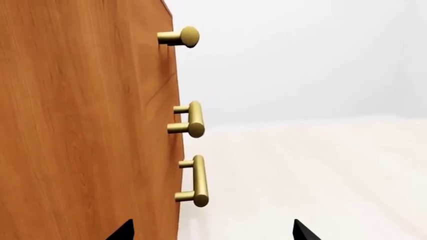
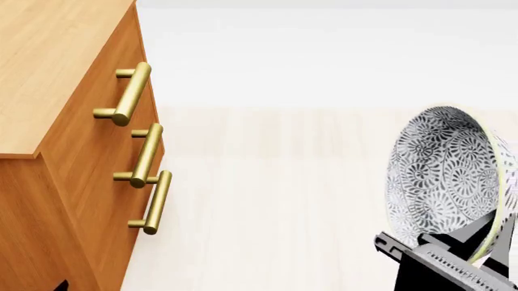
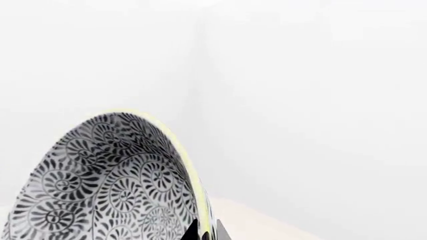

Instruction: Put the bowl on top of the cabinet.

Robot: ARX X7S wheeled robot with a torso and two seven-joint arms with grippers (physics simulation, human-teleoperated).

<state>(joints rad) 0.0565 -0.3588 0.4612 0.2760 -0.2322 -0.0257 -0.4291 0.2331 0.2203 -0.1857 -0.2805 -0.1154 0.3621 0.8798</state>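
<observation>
1. Bowl (image 2: 441, 176) first: we see a deep round bowl, white with a dense grey-black pattern of spiral flowers covering the inside, and a pale yellowish rim.
2. We find it tipped on its side at the lower right of the head view, its opening turned toward the cabinet (image 2: 57, 85), so most of the inside shows. It is held up in the air above the pale floor (image 2: 283, 200), well apart from the cabinet.
3. Our right gripper (image 2: 474, 242) holds the bowl at its lower rim: one dark finger lies against the inside and another against the outside, so the jaws are clamped on the rim. In the right wrist view the bowl (image 3: 107, 185) fills the lower part of the picture, and only a small dark finger tip (image 3: 190, 231) shows at the rim.
4. The cabinet is orange-brown wood with a flat top (image 2: 48, 54) and stands at the left of the head view. Three brass bar handles (image 2: 130, 94) line its front, one below the other.
5. Our left gripper (image 1: 213, 231) shows in the left wrist view only as two black finger tips (image 1: 123, 231), set wide apart with nothing between them. It is close beside the cabinet's side (image 1: 80, 130), with the handles (image 1: 195, 119) ahead.
</observation>
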